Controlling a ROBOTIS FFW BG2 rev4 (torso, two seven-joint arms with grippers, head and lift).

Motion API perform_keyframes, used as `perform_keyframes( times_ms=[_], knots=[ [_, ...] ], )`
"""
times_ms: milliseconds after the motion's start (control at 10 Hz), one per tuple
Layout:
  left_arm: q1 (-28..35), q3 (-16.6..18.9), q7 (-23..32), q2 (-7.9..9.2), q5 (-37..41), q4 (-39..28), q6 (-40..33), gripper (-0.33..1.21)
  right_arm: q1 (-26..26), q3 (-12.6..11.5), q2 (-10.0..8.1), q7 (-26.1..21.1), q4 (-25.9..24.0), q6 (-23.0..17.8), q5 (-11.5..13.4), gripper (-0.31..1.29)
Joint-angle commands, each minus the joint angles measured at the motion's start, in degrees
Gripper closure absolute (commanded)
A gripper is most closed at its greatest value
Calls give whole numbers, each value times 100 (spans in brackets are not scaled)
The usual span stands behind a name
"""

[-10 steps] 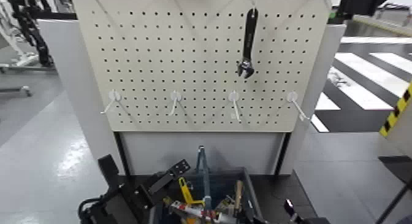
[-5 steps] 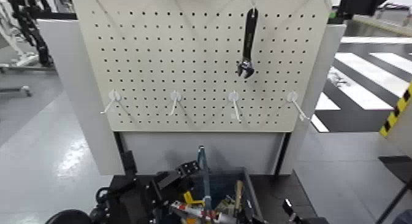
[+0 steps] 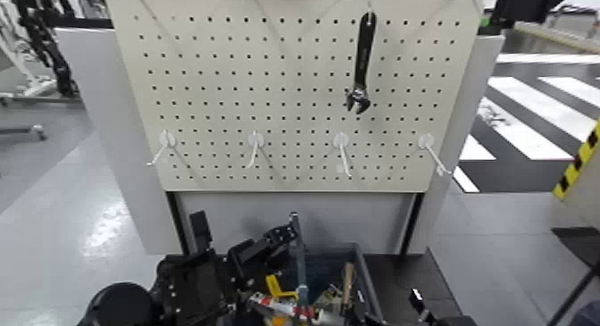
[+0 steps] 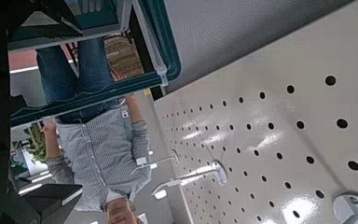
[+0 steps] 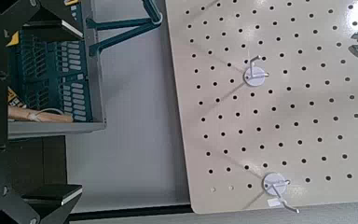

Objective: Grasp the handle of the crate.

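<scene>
The dark grey-blue crate (image 3: 357,269) sits low in the head view, below the pegboard, with tools inside. Its thin teal-blue handle (image 3: 295,251) stands upright over the middle. My left gripper (image 3: 268,243) is open and empty, just left of the handle's upper part, its nearer fingertip close to the bar. The left wrist view shows a teal frame (image 4: 158,58) close by. My right gripper (image 3: 417,305) waits low, right of the crate. In the right wrist view its fingers are spread and empty, with the crate (image 5: 56,79) and handle (image 5: 130,33) ahead.
A cream pegboard (image 3: 268,88) stands behind the crate, with a black wrench (image 3: 361,66) hanging from it and several white hooks (image 3: 340,144). A yellow-handled tool (image 3: 276,285) and a wooden-handled tool (image 3: 346,281) lie in the crate. A person (image 4: 98,149) shows in the left wrist view.
My left arm has risen and moved right, bringing its gripper from the crate's left side up to the handle. The right gripper has hardly moved.
</scene>
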Motion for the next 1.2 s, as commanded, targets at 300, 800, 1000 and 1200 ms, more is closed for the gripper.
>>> perform_keyframes(
  times_ms=[300, 800, 1000, 1200],
  knots=[
    [-270, -204, -226, -127, 0, 443, -173, 23, -11, 12, -1, 0, -17, 39, 4, 15],
    [-314, -266, -366, -144, 0, 627, -121, 121, -20, 20, -1, 0, -26, 83, -5, 15],
    [-305, -327, -393, -144, 0, 689, -86, 118, -20, 29, 8, 0, -17, 57, -5, 15],
    [-270, -327, -393, -179, 0, 680, -59, 118, -20, 20, -1, 0, 0, 39, -14, 15]
  ],
)
